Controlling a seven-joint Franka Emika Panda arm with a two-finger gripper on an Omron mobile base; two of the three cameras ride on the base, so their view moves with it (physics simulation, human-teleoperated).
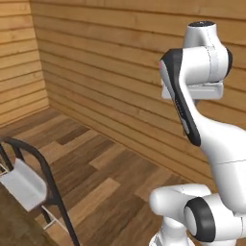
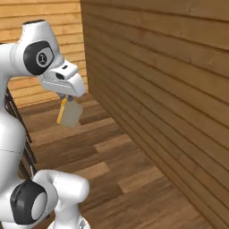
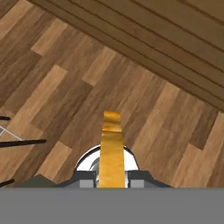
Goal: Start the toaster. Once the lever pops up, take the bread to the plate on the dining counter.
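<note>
Carrying the bread (image 2: 70, 114) is what I judge the step in hand to be: the claw (image 2: 67, 98), left of centre in the right base view, is closed on the slice's upper edge, and the slice hangs below it over the wooden floor (image 2: 129, 179). In the hand view the bread (image 3: 111, 151) shows edge-on, a narrow tan strip rising from between the finger tips (image 3: 89, 177) at the bottom centre, its long axis running straight along the claw's reach.

At the lower left of the left base view I see a bar stool (image 1: 29, 185) with a pale seat and dark frame, and beside it a dark brown corner that I take to be the dining counter (image 1: 12, 223). So the counter lies to the left of the arm, while plank walls stand ahead and to the right. I cannot place the plate from here; my guess is the coming move must swing leftward toward that stool.
</note>
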